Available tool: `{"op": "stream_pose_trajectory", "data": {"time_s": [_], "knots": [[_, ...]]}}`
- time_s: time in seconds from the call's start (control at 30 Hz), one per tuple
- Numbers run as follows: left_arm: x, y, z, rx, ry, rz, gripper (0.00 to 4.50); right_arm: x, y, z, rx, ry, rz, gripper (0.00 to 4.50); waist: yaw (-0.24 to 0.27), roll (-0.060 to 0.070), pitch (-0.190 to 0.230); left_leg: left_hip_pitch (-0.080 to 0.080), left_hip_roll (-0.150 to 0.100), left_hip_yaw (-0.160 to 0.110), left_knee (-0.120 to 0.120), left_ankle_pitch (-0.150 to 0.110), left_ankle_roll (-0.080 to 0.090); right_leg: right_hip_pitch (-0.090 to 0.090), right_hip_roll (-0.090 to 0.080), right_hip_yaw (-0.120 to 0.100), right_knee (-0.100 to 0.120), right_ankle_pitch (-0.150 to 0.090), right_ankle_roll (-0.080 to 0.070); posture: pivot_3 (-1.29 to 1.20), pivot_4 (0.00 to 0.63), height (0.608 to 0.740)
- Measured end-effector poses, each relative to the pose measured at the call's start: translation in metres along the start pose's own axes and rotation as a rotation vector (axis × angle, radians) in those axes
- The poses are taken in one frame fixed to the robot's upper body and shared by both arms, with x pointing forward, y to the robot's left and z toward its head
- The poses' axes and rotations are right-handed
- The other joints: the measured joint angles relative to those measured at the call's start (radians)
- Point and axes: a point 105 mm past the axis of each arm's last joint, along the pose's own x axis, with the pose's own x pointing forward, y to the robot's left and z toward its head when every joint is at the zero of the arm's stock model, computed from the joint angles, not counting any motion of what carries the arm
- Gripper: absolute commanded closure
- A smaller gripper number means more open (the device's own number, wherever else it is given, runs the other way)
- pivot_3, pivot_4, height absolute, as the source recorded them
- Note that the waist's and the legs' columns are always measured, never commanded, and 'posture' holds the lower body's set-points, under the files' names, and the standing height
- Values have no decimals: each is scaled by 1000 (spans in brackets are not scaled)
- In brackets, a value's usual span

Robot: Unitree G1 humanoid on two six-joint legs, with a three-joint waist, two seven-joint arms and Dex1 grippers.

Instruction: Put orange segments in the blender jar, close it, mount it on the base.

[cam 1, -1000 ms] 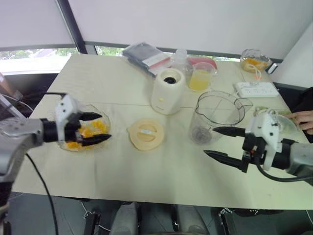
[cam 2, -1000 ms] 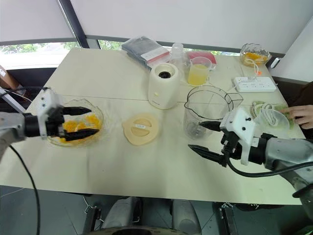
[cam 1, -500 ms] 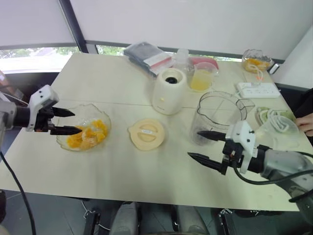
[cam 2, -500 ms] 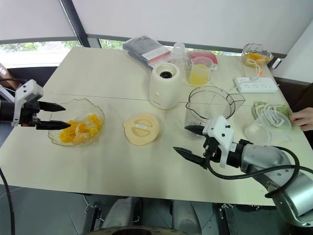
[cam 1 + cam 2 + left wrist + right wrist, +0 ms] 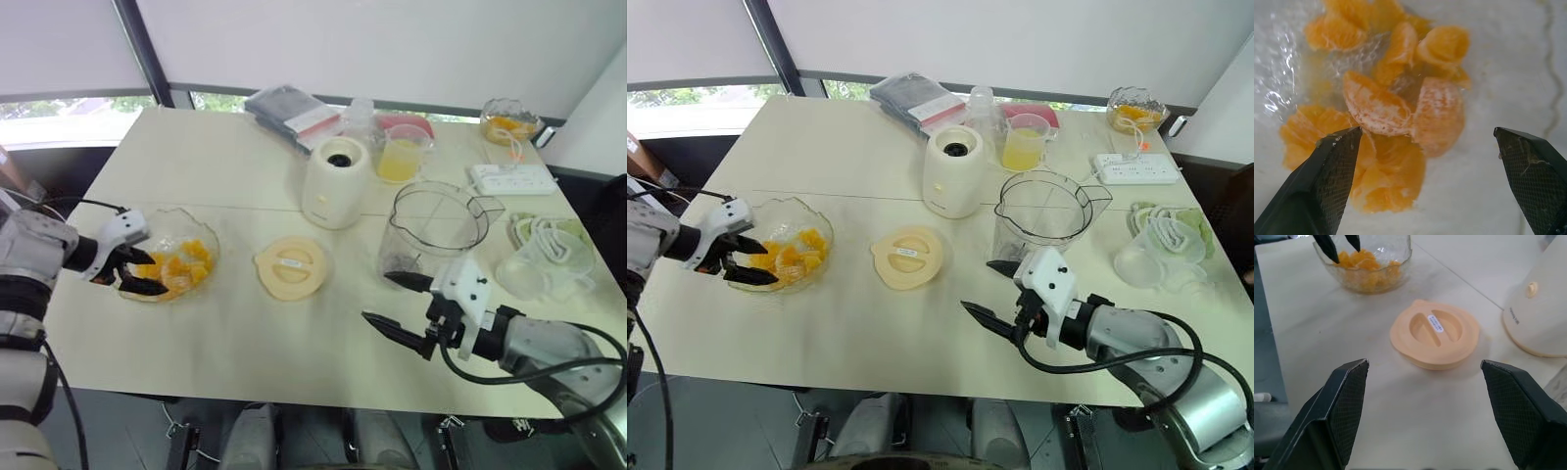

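A: Where's the fruit?
B: The left gripper (image 5: 147, 273), jaws apart, hangs over the orange segments (image 5: 1378, 105) in the glass bowl (image 5: 203, 237), left of the lid (image 5: 290, 266) and blender jar (image 5: 436, 230).
A: Handling?
B: Probably soft, wet, slippery. Pinch 1 lightly across its back. The right gripper (image 5: 376, 297) is spread wide, empty.

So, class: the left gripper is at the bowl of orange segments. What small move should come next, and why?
Probably lower the left gripper and shut it on one orange segment. Its fingers stand open just above the pile in the glass bowl, holding nothing, and the blender jar holds no fruit yet.
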Motion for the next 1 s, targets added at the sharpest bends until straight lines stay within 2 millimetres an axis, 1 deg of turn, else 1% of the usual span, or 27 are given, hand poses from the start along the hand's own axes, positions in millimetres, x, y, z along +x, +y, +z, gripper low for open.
{"op": "stream_pose_trajectory", "data": {"time_s": [0.13,0.27,0.47,0.57,0.7,0.83,1.0], "knots": [[8,1,-2,-67,-13,15,0,0,0,-2,-5,7,-8,642,0,0,0,0,0,0,0,0,0,0,0,0,0,1,3,0,150,740],[9,4,1,-135,-49,30,0,2,2,-4,-13,12,2,642,0,-1,0,0,0,0,0,0,0,0,0,0,0,1,3,0,150,740],[13,8,12,-102,-122,69,0,4,3,-3,-30,10,14,642,1,-2,-1,0,0,0,0,0,0,0,-1,0,0,2,3,0,150,740],[21,9,19,-66,-152,89,0,6,2,-1,-43,5,18,642,1,-2,-1,0,0,0,0,0,0,0,-1,0,0,2,3,0,150,740],[29,11,22,-53,-180,119,0,7,2,0,-56,4,26,642,1,-2,-1,0,0,0,0,0,0,0,0,0,0,2,4,0,150,740],[39,17,36,-101,-254,174,0,8,1,0,-61,6,25,642,3,-2,-1,0,0,-1,1,0,0,1,-1,0,0,2,4,0,150,740],[54,19,40,-189,-288,219,0,9,1,0,-63,9,22,642,0,-2,-1,0,-1,-1,1,0,0,1,0,0,1,2,4,0,150,740]]}}
